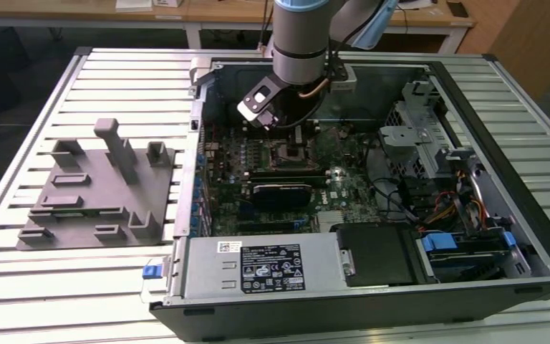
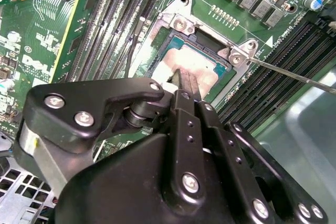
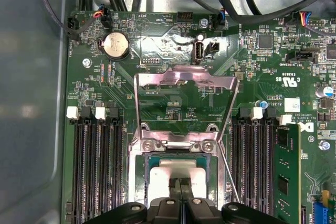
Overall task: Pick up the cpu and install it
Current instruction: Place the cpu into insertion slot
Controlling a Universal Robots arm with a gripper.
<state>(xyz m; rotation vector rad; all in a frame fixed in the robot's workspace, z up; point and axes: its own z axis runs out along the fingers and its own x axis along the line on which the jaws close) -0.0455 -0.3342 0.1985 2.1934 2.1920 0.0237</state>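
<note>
We see the arm (image 1: 299, 43) reach down into the open computer case (image 1: 351, 315), which lies on a table (image 1: 26, 287) made of metal slats. On the exterior view's left, a gray plastic block with slots (image 1: 94, 193) sits on the table beside the case.

Inside the case is the green board (image 1: 337, 186). The arm's end hangs over the square metal socket (image 1: 292, 152) in the far part of the board.

In both wrist views we see the gripper (image 2: 186, 80) (image 3: 181, 184). Its two black fingers (image 2: 195, 90) are pressed close together, side by side, with just a thin line between them. Nothing is held between them.

The cpu (image 2: 197, 66) (image 3: 157, 179) lies flat inside the socket (image 2: 181, 23) (image 3: 176, 144). Its pale shiny top faces up. The tips of the fingers are right over the middle of the cpu. We cannot tell if they touch it or are just above it.

The socket's metal cover (image 3: 184, 77) is flipped open and stands up behind the socket. A thin metal lever (image 2: 294, 74) (image 3: 228, 174) sticks out from the side of the socket. Long black slots (image 3: 97, 166) run on both sides of the socket. A round silver battery (image 3: 115, 45) sits on the board past the open cover.
</note>
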